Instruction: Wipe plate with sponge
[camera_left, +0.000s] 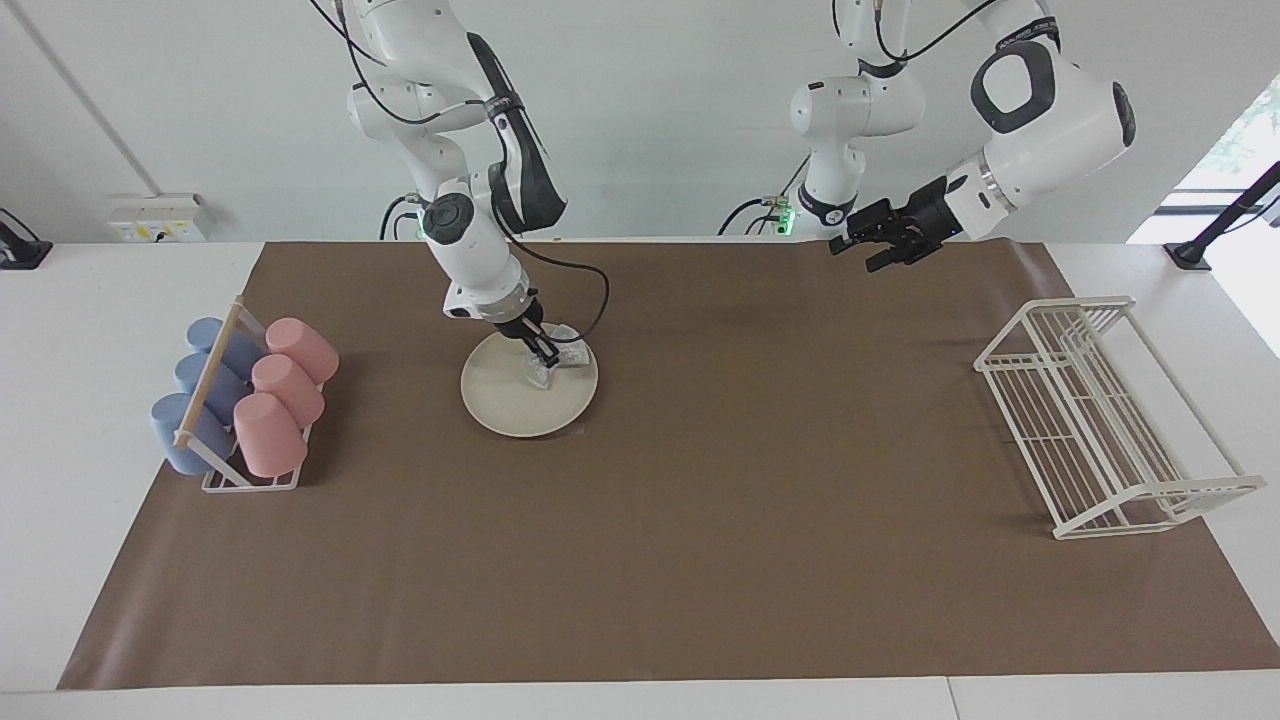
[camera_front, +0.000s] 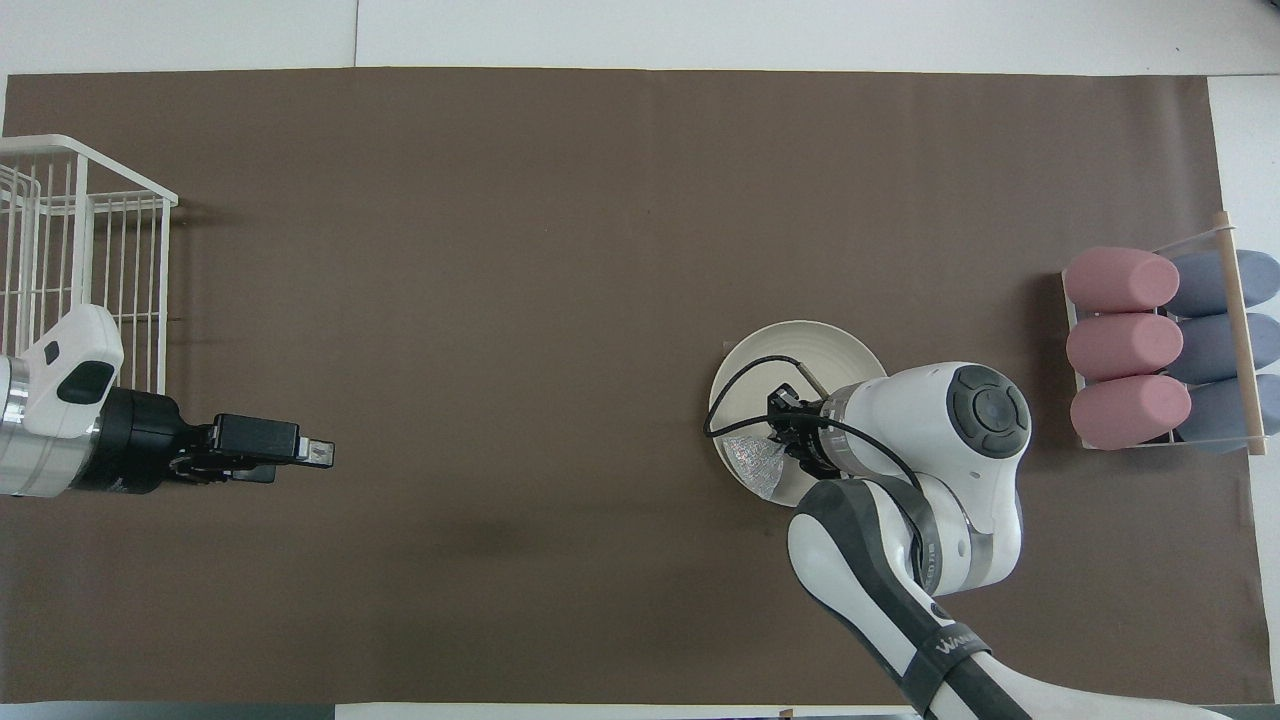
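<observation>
Two arms at work over a brown mat (camera_left: 700, 520) that covers most of the table (camera_left: 90, 300).

Right gripper (camera_left: 541, 352): down on the plate (camera_left: 515, 400), jaws clenched on the sponge (camera_left: 551, 365). Sponge pressed against the plate's surface, on the part nearer the robots and toward the left arm's end. Overhead view shows the same: silvery pad (camera_front: 752, 462) spread on the plate (camera_front: 790, 345) just beside the gripper (camera_front: 785, 430), which is partly hidden under the arm's wrist. Black cable loops from the wrist over the plate.

Plate: flat on the mat, toward the right arm's end of the table, near the cup rack (camera_left: 215, 405).

Left gripper (camera_left: 868, 245): up in the air over the mat's edge nearest the robots, toward the left arm's end, pointing down at a slant. Jaws released, nothing in them. Arm moves. In the overhead view it (camera_front: 310, 455) hangs near the wire rack (camera_front: 70, 260).

Cup rack: three pink cups (camera_left: 285, 395) and three blue cups (camera_left: 205, 385) lying on their sides in two rows, a wooden rod across them. Sits at the right arm's end of the mat.

White wire rack (camera_left: 1110, 415): at the left arm's end of the mat, well apart from the plate.
</observation>
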